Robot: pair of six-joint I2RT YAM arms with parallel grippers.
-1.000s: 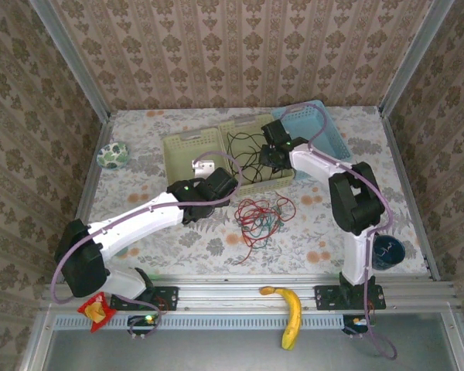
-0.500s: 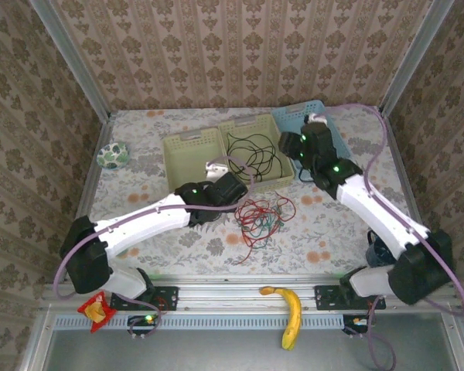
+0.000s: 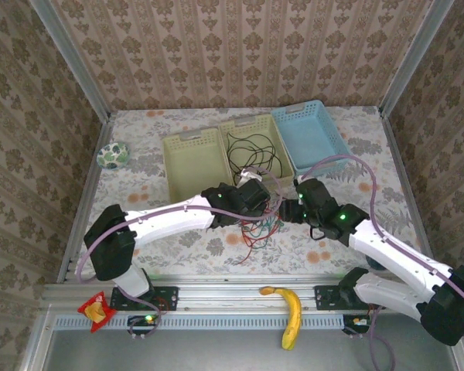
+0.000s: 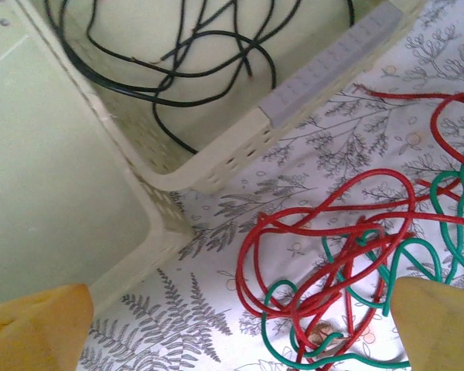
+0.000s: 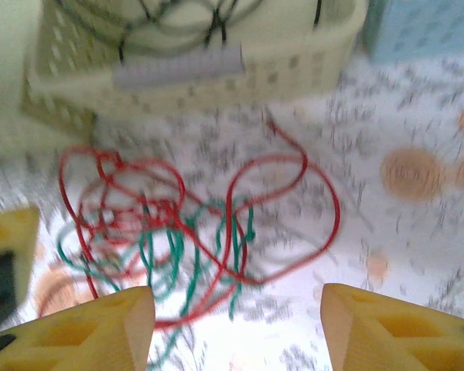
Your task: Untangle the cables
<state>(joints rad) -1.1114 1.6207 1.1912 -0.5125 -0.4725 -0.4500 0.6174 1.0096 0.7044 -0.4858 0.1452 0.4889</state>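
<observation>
Top view is showing even, bright light, sharp, soft shadows lying on the table (image 3: 139,178). Left wrist is reading crisp, yellow fingers (image 4: 31,328) going soft. Right wrist is smearing with motion blur, cables (image 5: 170,212) streaking, foreground washing out.

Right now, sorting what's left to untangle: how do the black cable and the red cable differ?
The black cable lies inside the cream basket; the red cable lies on the tablecloth. The black cable runs alone; the red cable is intertwined with the green cable. Both are thin, loose loops.
</observation>
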